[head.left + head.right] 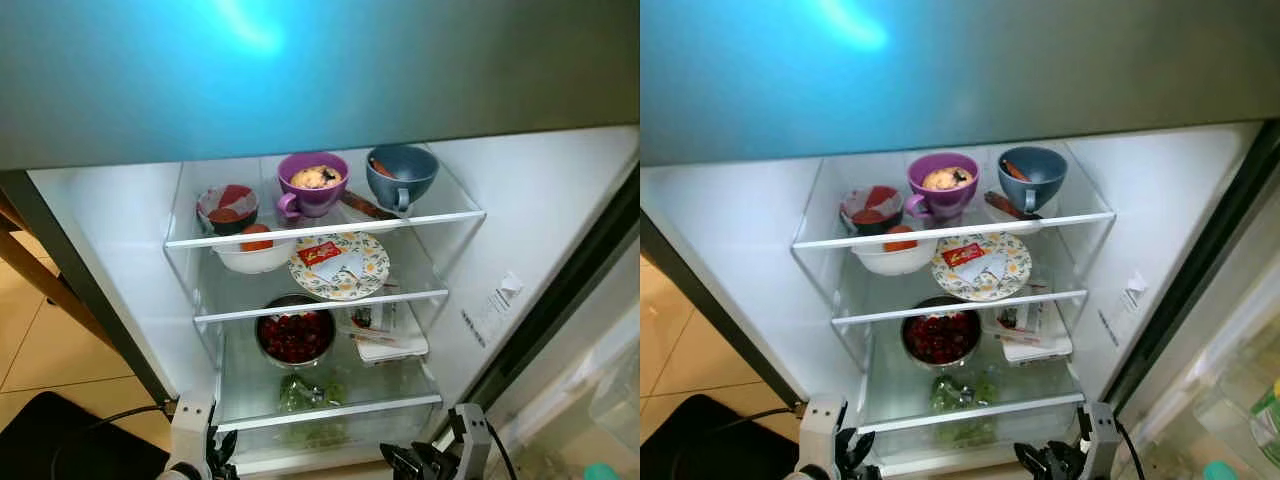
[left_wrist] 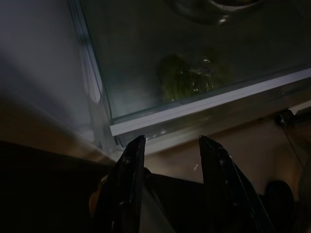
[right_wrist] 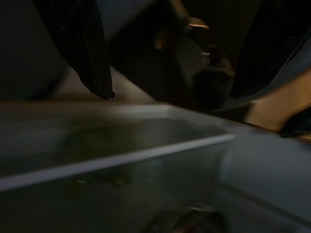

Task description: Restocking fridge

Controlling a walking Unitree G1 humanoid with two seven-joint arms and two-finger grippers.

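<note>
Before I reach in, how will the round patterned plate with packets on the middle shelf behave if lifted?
The round patterned plate looks ceramic: probably rigid, breakable. The loose red and white packets on it may slide off if tilted. It is flat, so unlikely to roll.

2 mugs (image 1: 312,184), 3 bowls (image 1: 227,208), 1 plate (image 1: 340,266), 3 glass shelves (image 1: 320,228), 1 bag of greens (image 1: 308,392)

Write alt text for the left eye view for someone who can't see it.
An open fridge with three glass shelves: on top, a small bowl, a purple mug and a blue mug; in the middle, a white bowl and a patterned plate; below, a pot of red fruit, with greens under the shelf. Both grippers, left and right, hang low in front.
</note>
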